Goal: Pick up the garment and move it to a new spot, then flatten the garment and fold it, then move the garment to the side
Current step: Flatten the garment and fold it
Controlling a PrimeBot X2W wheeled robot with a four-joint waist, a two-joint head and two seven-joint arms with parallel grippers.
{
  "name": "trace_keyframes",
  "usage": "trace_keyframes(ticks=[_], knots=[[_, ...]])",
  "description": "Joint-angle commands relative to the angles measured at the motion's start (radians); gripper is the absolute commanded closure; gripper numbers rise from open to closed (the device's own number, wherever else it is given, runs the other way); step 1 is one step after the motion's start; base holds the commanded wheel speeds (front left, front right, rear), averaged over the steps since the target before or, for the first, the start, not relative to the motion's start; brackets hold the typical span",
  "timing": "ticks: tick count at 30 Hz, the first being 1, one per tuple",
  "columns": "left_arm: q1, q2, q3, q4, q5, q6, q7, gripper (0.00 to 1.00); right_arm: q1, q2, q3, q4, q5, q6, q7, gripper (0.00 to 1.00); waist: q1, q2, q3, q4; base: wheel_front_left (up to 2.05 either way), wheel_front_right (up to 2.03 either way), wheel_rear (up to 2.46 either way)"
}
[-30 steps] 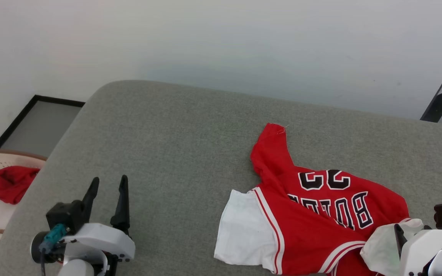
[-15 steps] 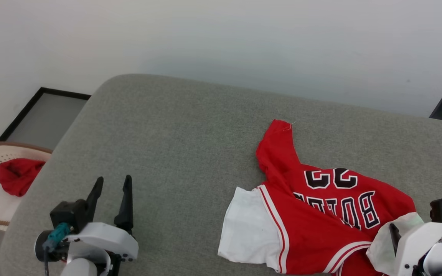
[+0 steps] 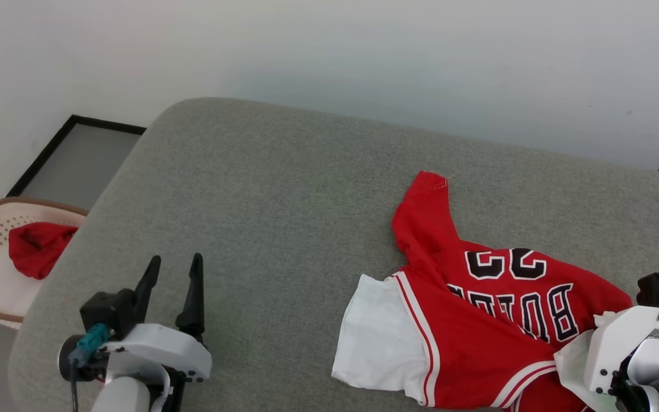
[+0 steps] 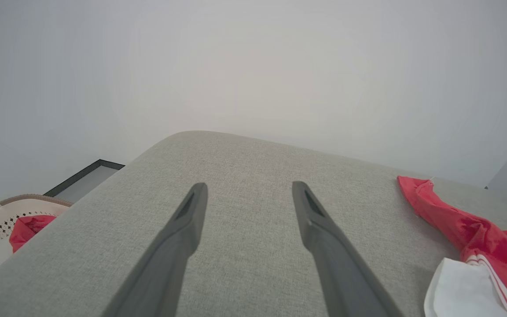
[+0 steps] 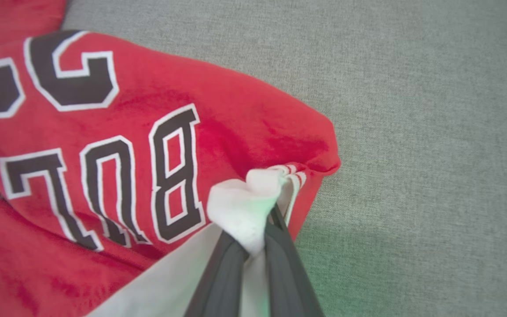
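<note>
Garment [image 3: 478, 349] lies rumpled on the near right part of the grey fabric-covered worktop [image 3: 261, 189], with its black, white-outlined number and lettering facing up and reading upside down in the head view. One white sleeve [image 3: 381, 332] is spread flat towards the left, edged with red-white striped trim, and a narrow red flap reaches towards the far side. The right claw [image 5: 262, 229], at the near right edge, is closed on a bunched fold of the other white sleeve [image 5: 240, 207], its two dark fingers pinching the cloth between them. The left claw [image 3: 175, 268] is over the bare near left part of the worktop, well apart from the garment, its fingers spread with nothing between them. Off the worktop's left edge stands a pale perforated basket [image 3: 32, 202] holding a red cloth [image 3: 38, 252].
</note>
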Motion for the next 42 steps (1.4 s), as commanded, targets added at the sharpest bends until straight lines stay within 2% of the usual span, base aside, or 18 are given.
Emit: trace_keyframes(ticks=[1,8,13,18,19,20,21,22,28,36,42], knots=[[-0.007,0.000,0.001,0.002,-0.004,-0.003,0.000,0.00,-0.007,0.002,0.000,0.001,0.004,0.000,0.002,1.00,0.0000,0.0000,0.000,0.002,0.00,0.00,0.00],[-0.002,0.005,0.012,0.002,-0.002,-0.003,0.000,0.00,0.010,0.001,-0.045,-0.043,0.036,0.000,0.005,1.00,0.0000,0.0000,-0.001,-0.005,0.00,0.00,0.00],[-0.001,0.006,0.017,-0.004,-0.002,-0.003,0.000,0.00,0.043,0.001,-0.139,-0.065,0.092,0.000,0.005,1.00,0.0000,0.0000,-0.002,-0.016,0.00,0.00,0.00],[0.002,0.006,0.015,-0.005,-0.002,-0.003,0.000,0.00,0.078,0.001,-0.205,-0.061,0.076,0.000,0.001,1.00,0.0000,0.0000,0.001,-0.033,0.00,0.00,0.00],[0.002,0.007,0.014,-0.004,-0.003,-0.003,0.000,0.00,0.083,0.001,-0.216,-0.053,0.067,0.000,0.000,0.95,0.0000,0.0000,0.000,-0.038,0.00,0.00,0.00],[0.002,0.007,0.011,-0.003,-0.002,-0.003,0.000,0.00,0.085,0.001,-0.223,-0.045,0.059,0.000,-0.002,0.81,0.0000,0.0000,0.002,-0.042,0.00,0.00,0.00],[0.000,0.006,0.009,-0.001,-0.003,-0.003,0.000,0.00,0.084,0.001,-0.225,-0.038,0.051,0.000,-0.008,0.57,0.0000,0.0000,0.002,-0.046,0.00,0.00,0.00],[-0.003,0.007,0.007,-0.001,-0.004,-0.003,0.000,0.00,0.080,0.001,-0.222,-0.035,0.043,0.000,-0.017,0.00,0.0000,0.0000,0.002,-0.050,0.00,0.00,0.00],[-0.009,0.025,-0.009,-0.009,-0.020,-0.003,0.000,0.00,0.063,-0.006,-0.166,-0.055,0.027,0.000,-0.057,0.00,0.0000,0.0000,-0.011,-0.088,0.00,0.00,0.00],[0.008,0.071,-0.042,-0.039,-0.073,-0.003,0.000,0.00,0.117,-0.023,-0.064,-0.193,0.057,0.000,-0.125,0.00,0.0000,0.0000,-0.048,-0.154,0.00,0.00,0.00],[0.042,0.109,-0.070,-0.050,-0.126,-0.003,0.000,0.00,0.170,-0.037,0.019,-0.289,0.079,0.000,-0.233,0.00,0.0000,0.0000,-0.069,-0.208,0.00,0.00,0.00]])
